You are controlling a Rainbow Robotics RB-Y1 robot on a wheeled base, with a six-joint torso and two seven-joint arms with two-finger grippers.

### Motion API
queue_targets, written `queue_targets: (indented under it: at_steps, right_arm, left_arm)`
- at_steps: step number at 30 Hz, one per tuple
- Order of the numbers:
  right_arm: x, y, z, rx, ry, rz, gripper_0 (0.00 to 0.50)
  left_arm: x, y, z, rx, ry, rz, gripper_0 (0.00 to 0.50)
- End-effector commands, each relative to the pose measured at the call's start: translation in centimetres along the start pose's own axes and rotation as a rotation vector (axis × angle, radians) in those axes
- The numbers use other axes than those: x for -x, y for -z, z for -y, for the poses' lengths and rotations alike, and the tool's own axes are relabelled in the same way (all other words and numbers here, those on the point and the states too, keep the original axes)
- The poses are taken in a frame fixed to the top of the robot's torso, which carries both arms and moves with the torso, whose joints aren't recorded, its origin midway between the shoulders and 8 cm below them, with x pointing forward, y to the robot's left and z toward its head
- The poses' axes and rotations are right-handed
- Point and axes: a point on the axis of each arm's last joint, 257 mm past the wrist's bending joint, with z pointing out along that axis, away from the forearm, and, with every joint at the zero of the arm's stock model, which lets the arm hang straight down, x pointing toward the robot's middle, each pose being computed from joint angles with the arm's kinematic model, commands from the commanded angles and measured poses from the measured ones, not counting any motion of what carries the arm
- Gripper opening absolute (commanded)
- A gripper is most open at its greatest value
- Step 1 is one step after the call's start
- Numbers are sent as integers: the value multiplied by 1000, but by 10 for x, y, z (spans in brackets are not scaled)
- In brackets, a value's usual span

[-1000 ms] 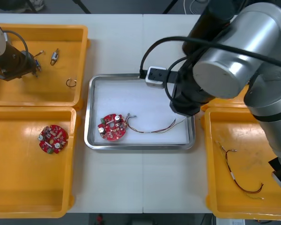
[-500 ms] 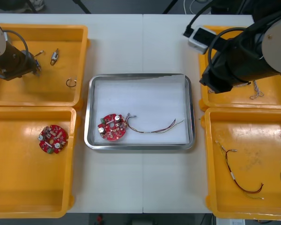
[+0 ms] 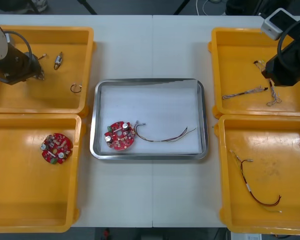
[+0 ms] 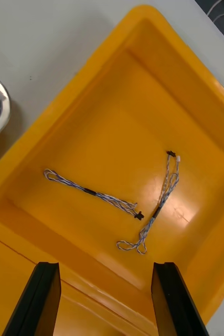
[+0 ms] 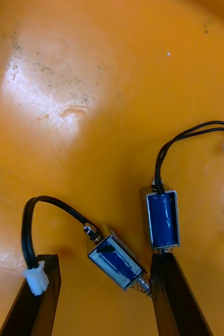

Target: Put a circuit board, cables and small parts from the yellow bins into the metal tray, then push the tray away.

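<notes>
Cable (image 3: 160, 140) lies left-right in tray (image 3: 150, 80); left tool (image 5: 102, 257), right tool (image 4: 106, 265) over far bins (image 3: 65, 31).

Legible markings: none; no text, label, brand, number or sign can be read on the yellow bins (image 3: 40, 97), metal tray (image 3: 149, 81), circuit boards (image 3: 120, 135) or small metal parts (image 5: 162, 219).

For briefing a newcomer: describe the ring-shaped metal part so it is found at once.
In the far yellow bin on the robot's left, under the left gripper, look toward the metal tray. That small metal part is a bare thin ring; its two neighbours carry wires.
</notes>
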Motion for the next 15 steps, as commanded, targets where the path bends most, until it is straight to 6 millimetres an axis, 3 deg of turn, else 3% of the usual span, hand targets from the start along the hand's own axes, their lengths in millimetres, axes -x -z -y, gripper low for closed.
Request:
queue_targets:
  at_steps: [1,12,13,14,15]
  right_arm:
    - [-31,-3,38,-32,-117,-59,500]
    - [-87,-33,61,-23,-263,-226,500]
    - [-92,-35,62,-12,-284,-236,500]
    - [-94,-38,63,-2,-300,-242,500]
    - [-93,-40,65,-1,-309,-239,500]
  left_arm:
    - [16,8,30,-40,-44,35,500]
    - [11,-2,25,-21,-62,39,500]
    - [11,-2,25,-20,-62,40,398]
    - [11,-2,24,-18,-63,40,247]
    - [11,-2,24,-17,-64,39,154]
